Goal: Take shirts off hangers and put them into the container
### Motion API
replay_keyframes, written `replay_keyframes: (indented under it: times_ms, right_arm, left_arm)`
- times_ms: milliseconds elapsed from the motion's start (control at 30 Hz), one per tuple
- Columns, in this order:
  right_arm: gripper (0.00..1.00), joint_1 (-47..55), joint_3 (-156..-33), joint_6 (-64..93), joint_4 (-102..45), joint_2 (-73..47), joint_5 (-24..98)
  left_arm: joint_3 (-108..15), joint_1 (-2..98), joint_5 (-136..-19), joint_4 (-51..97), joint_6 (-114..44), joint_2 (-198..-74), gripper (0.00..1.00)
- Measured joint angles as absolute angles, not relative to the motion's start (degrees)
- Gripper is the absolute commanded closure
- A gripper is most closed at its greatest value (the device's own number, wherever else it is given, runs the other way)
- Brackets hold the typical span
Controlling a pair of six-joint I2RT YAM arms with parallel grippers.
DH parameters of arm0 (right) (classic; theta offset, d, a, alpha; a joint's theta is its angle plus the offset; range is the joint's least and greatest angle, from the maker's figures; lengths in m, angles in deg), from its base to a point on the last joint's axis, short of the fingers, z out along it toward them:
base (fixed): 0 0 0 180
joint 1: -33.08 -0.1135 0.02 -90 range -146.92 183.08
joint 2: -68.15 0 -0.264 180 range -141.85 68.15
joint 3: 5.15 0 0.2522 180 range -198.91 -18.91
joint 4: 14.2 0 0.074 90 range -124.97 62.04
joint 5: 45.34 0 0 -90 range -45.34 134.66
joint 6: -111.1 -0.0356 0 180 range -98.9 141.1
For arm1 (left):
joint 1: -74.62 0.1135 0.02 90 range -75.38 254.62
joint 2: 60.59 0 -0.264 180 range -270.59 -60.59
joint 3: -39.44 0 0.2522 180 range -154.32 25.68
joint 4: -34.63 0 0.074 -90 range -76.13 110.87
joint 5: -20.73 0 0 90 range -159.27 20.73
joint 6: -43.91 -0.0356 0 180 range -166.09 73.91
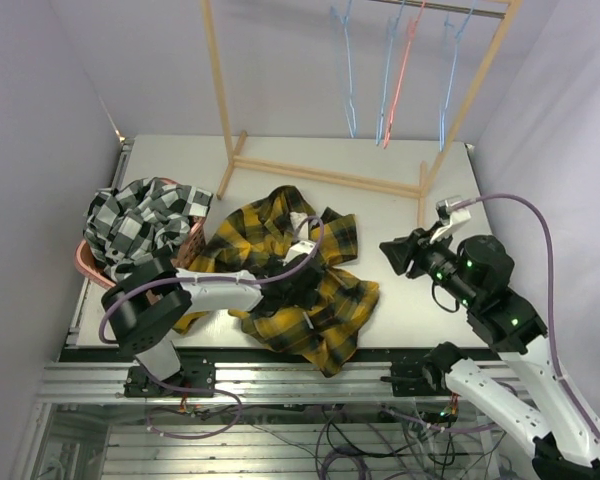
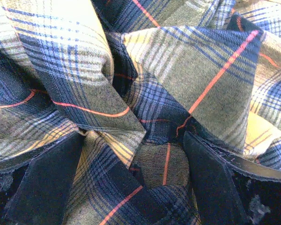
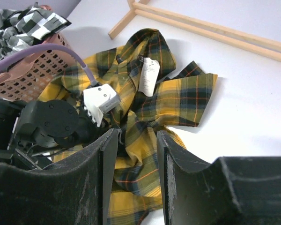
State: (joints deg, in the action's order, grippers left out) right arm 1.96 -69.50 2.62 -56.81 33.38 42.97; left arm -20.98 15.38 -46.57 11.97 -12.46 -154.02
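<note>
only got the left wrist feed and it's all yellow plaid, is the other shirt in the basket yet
Observer: Yes, the checked shirt is heaped in the basket and spills over its rim.
Operator: ok where's the right arm
Observer: The right gripper hovers to the right of the yellow shirt, jaws apart, holding nothing.
Operator: anything left on the rack
Observer: Only bare hangers, three blue and one pink, hang from the rack.
</note>
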Motion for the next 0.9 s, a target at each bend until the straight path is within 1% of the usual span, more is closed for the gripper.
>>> replay_keyframes:
  times_ms: [33,100,133,167,267,367,400,500,600,667,733,900]
  right_arm:
    - [0.61,1.96,-69.24,2.42,-57.05,34.24,43.23]
    - [0.61,1.96,-68.6,1.9,-57.81,36.11,44.17]
    - [0.61,1.96,-68.17,1.59,-58.05,37.08,44.52]
    - [0.61,1.96,-67.77,1.37,-58.29,37.84,44.83]
    - [0.61,1.96,-66.4,0.41,-59.32,40.29,45.83]
    - [0.61,1.96,-66.09,-0.16,-60.28,41.73,46.77]
    - [0.61,1.96,-66.09,-0.38,-60.48,42.1,47.06]
    - [0.61,1.96,-66.09,-0.82,-60.7,42.67,47.3]
    - [0.61,1.96,-66.03,-1.16,-60.5,42.41,47.03]
    - [0.61,1.96,-65.72,-1.38,-59.67,42.02,46.51]
    - [0.61,1.96,-65.19,-1.54,-58.64,41.25,45.59]
    - [0.61,1.96,-64.15,-1.8,-56.67,38.93,43.71]
  left_arm:
    - [-21.26,14.98,-46.96,13.23,-12.73,-154.46,0.18]
    - [-21.48,14.41,-47.16,15.88,-13.69,-155.5,0.7]
    - [-21.48,14.39,-47.27,16.86,-13.56,-155.79,0.89]
    - [-21.39,14.44,-47.88,18.41,-13.97,-156.12,0.92]
    - [-20.78,14.35,-49.63,21.74,-13.38,-156.49,0.93]
    - [-19.23,14.33,-49.89,21.71,-12.73,-154.22,0.93]
    - [-18.88,14.33,-49.74,20.71,-12.68,-152.82,0.93]
    - [-20.54,14.02,-46.09,11.25,-14.28,-144.18,0.93]
    - [-30.38,15.16,-40.99,0.03,-17.29,-137.21,0.93]
    - [-41.54,18.41,-38.9,-7.09,-19.83,-135.46,0.93]
    - [-53.13,23.68,-36.47,-12.03,-22.5,-135.05,0.93]
    - [-69.8,37.87,-34.52,-20.51,-27.96,-135.7,0.93]
